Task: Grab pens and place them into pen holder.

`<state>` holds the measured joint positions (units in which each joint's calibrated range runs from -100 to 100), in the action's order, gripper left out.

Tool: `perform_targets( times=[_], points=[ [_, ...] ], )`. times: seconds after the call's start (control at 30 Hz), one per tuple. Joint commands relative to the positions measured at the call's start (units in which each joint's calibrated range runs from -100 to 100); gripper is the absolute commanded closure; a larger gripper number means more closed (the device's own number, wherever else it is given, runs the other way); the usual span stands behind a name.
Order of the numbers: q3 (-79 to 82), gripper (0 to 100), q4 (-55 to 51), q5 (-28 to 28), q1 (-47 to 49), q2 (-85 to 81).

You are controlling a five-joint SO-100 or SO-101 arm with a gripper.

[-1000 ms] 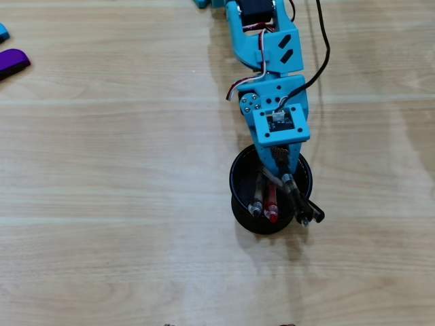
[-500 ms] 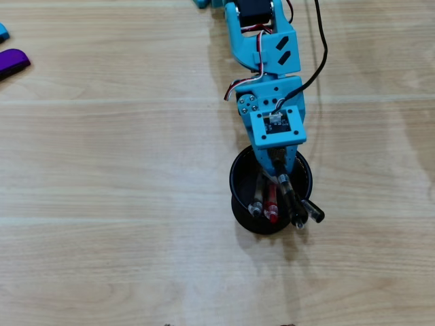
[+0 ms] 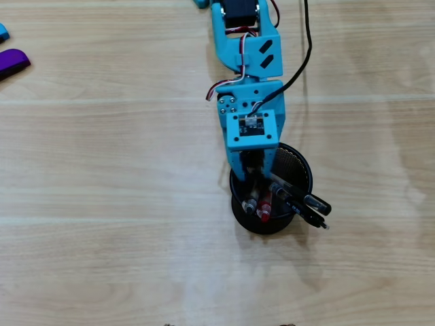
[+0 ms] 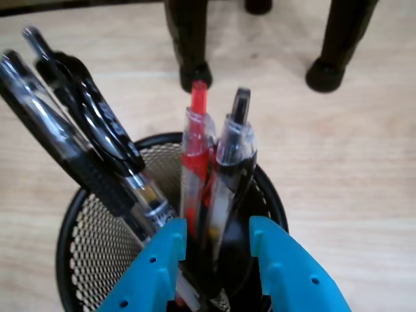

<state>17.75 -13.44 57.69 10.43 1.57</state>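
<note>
Arm [image 3: 248,81]: turquoise 3D-printed plastic links, black servo at top, red-white wiring plus black cable [image 3: 304,47], silver screws; two turquoise fingers [image 4: 162,266] (small holes in each).

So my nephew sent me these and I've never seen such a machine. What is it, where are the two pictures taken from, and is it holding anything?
It is a small blue robot arm on a wooden table. One picture looks straight down from above; the other comes from a camera on the arm's wrist, so its gripper shows at the bottom edge. Below it stands a black mesh pen holder with four pens leaning inside. The jaws stand apart around the red and grey pens, seemingly gripping nothing. A purple object lies at the overhead view's left edge.
</note>
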Motion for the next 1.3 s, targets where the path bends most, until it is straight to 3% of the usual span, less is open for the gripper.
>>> perform_targets(
  times=[0.0, 0.07, 0.13, 0.23, 0.33, 0.6, 0.77, 0.9, 1.27],
  points=[
    [-1.05, 88, 0.24, -6.00, -0.35, -8.75],
    [-1.05, 88, -1.99, -11.69, -0.35, -12.05],
    [-1.05, 88, -11.36, -18.23, -0.59, -15.60],
    [0.40, 88, -36.97, -28.37, -0.35, -25.49],
    [9.46, 88, -57.00, -34.69, -0.02, -41.97],
    [58.35, 87, -58.80, -42.90, -2.12, -100.89],
    [62.51, 87, -63.01, -46.46, -2.12, -97.76],
    [66.50, 88, -66.80, -44.83, -2.20, -101.14],
    [76.82, 88, -56.57, -43.68, -1.47, -100.89]
  ],
)
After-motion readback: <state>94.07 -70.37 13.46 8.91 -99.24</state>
